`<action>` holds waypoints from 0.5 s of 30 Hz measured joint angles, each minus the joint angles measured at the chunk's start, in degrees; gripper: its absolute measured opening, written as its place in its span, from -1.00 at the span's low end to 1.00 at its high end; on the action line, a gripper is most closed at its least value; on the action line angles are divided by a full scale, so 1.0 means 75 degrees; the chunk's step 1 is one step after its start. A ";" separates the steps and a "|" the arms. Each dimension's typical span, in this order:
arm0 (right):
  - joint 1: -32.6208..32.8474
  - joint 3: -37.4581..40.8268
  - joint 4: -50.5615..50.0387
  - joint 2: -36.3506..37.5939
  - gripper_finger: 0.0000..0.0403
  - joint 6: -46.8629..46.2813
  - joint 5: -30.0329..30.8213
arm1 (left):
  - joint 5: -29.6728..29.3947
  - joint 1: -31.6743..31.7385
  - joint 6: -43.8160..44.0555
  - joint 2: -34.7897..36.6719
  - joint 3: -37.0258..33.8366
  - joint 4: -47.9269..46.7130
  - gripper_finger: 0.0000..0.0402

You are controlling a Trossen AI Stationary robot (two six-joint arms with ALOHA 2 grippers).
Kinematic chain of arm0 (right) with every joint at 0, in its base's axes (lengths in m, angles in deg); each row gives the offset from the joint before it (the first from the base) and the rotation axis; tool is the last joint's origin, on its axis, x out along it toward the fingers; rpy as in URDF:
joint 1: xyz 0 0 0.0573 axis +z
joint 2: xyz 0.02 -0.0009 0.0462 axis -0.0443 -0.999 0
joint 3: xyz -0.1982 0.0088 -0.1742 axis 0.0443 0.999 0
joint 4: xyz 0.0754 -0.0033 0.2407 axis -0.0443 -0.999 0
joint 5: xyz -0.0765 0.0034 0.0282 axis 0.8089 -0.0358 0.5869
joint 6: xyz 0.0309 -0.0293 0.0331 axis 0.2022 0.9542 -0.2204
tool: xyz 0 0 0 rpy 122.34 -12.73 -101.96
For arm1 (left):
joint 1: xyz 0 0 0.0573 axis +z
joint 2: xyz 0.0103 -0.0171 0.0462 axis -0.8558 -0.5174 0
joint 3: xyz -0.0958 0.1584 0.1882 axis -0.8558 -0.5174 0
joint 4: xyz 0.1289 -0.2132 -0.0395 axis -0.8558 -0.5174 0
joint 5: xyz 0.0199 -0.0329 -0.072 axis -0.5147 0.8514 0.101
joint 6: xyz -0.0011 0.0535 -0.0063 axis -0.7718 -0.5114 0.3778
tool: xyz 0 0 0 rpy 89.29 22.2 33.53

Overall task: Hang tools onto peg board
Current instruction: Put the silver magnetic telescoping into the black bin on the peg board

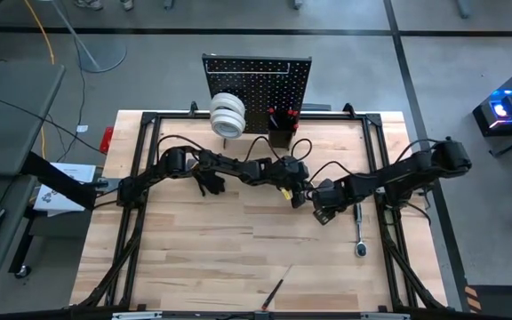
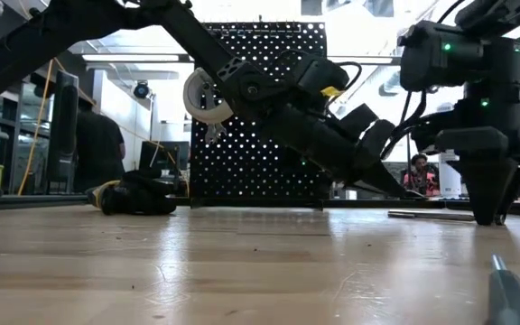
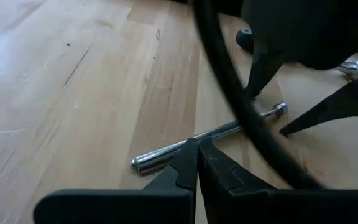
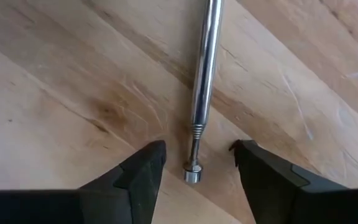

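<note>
Right gripper [image 4: 194, 163] spread, low over ratchet [image 4: 205, 68] flat on tabletop [image 4: 73, 74], 1 finger each side. Left gripper [image 3: 197, 163] closed, empty, beside it. Risk: thin chrome handle rolls, slips; arms crowd.

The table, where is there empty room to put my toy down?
The table is bare wood across its left and front-middle, between the left arm and the small screwdriver by the front edge. It is crowded in the middle right, where the left gripper, the right gripper and the silver ratchet sit together, and at the peg board.
</note>
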 joint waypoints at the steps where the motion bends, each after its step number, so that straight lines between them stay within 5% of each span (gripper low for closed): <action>1: 0.0005 -0.0014 -0.0032 -0.0168 -0.04 -0.0030 0.0000 | -0.0002 -0.0002 0.0016 0.0002 0.0000 -0.0001 -1.00; 15: 0.0525 -0.0106 -0.0392 -0.0697 -0.97 -0.0657 0.0879 | 0.0137 0.0077 -0.0720 0.1870 -0.0009 -0.2329 -1.00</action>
